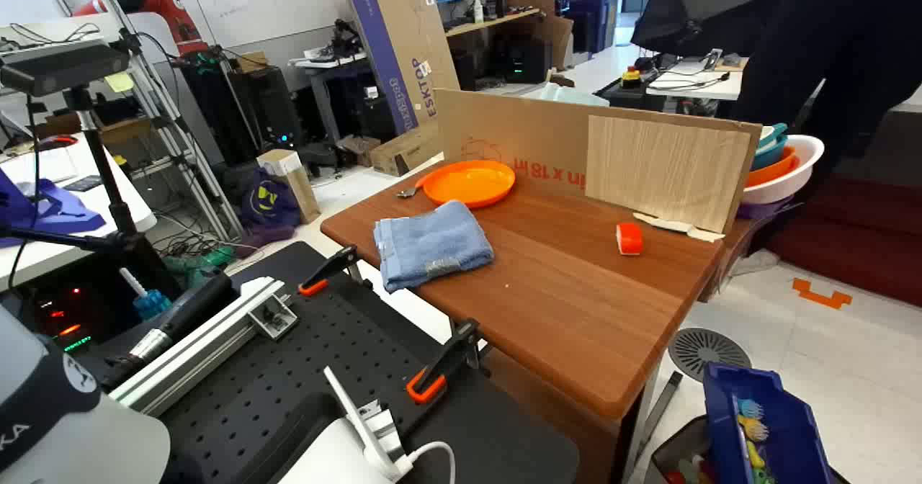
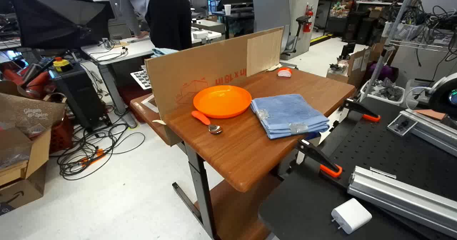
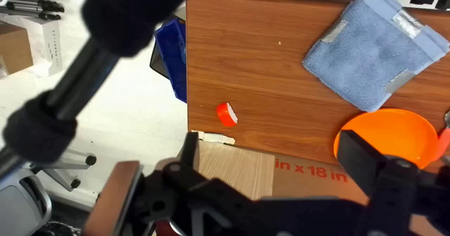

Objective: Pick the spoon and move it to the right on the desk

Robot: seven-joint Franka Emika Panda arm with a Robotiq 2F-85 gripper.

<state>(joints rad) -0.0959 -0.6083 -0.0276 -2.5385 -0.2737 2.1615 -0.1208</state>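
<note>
The spoon has an orange handle and a metal bowl. It lies on the reddish-brown desk, close beside the orange plate. It also shows in an exterior view, partly hidden by the plate. In the wrist view the spoon is at the right edge, partly cut off, beside the plate. My gripper is open, with its fingers wide apart and nothing between them. It hangs above the desk, left of the spoon in the wrist view. The gripper is out of both exterior views.
A folded blue towel lies beside the plate. A small red-and-white object sits toward the desk's far end. A cardboard panel stands upright along one long edge. Clamps and a black perforated bench border the opposite edge.
</note>
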